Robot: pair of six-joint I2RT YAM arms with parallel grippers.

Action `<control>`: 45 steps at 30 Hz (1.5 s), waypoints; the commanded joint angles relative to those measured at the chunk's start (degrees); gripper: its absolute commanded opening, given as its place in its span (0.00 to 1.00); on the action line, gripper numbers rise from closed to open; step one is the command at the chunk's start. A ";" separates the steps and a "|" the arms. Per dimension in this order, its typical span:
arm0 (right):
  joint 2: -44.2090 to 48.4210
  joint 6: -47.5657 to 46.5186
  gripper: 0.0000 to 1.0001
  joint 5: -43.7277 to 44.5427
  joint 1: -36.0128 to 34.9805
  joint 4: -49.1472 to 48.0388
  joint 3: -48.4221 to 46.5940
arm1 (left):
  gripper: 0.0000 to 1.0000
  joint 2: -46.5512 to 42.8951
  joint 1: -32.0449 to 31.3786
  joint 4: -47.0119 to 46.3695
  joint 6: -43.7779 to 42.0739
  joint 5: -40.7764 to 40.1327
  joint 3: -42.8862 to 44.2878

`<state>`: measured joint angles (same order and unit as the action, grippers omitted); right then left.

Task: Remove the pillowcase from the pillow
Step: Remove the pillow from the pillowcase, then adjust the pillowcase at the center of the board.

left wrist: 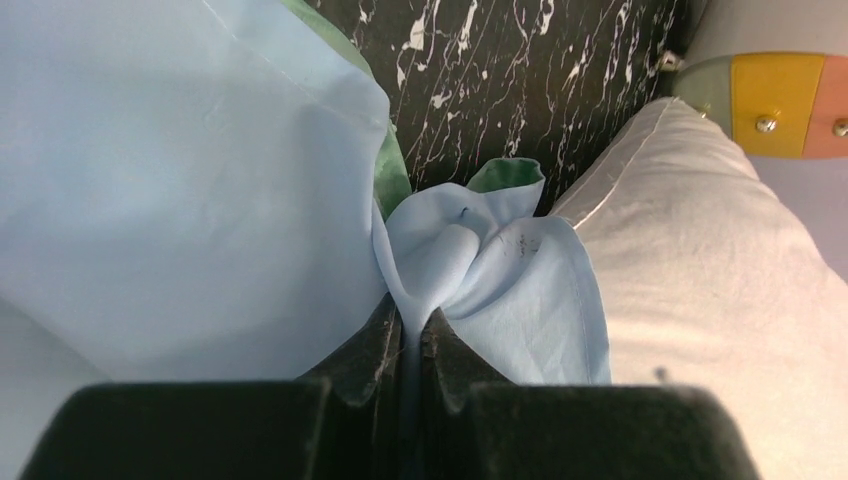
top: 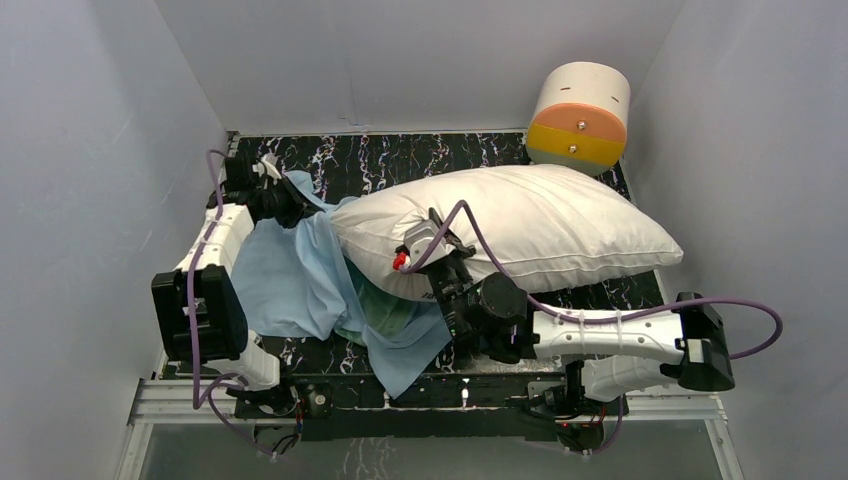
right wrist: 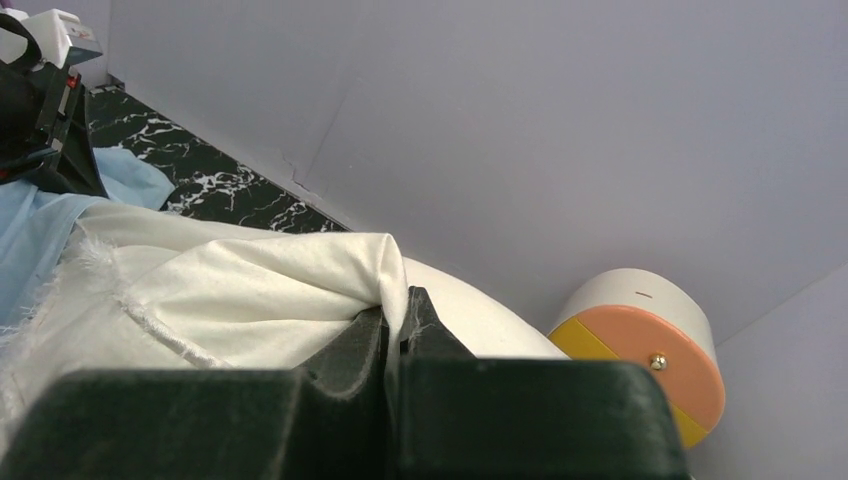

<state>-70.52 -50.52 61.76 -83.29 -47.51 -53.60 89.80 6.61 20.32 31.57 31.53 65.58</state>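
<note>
Left hand [left wrist: 410, 328] pinching pillowcase [top: 290, 275] edge, upper left. Right hand [right wrist: 397, 312] pinching pillow [top: 545, 225] fabric, centre. Pillowcase heaped left of pillow, whose long axis runs left-right. I judge sideways pull next.

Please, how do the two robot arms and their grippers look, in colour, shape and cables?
Both the left arm and the right arm have white links and black joint housings. A purple cable loops along each. The right wrist carries a small red part. The left gripper and right gripper have black, wedge-shaped fingers with scuffed tips.
</note>
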 commanded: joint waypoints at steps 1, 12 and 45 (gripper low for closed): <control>4.07 -2.24 0.00 7.68 1.42 -17.77 -10.37 | 0.00 -1.02 8.86 -0.20 -3.75 -21.48 -0.99; -2.60 -8.12 0.00 10.64 3.57 -24.53 -16.29 | 0.06 -3.25 16.60 2.83 -3.08 -20.81 0.37; 6.20 38.50 0.00 17.87 8.06 20.10 -12.75 | 0.98 -20.81 -2.35 18.92 -13.51 -6.60 4.23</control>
<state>-65.49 -19.31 74.78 -76.86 -29.54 -63.22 69.28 5.91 31.16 20.58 23.51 71.83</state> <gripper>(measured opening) 0.056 0.983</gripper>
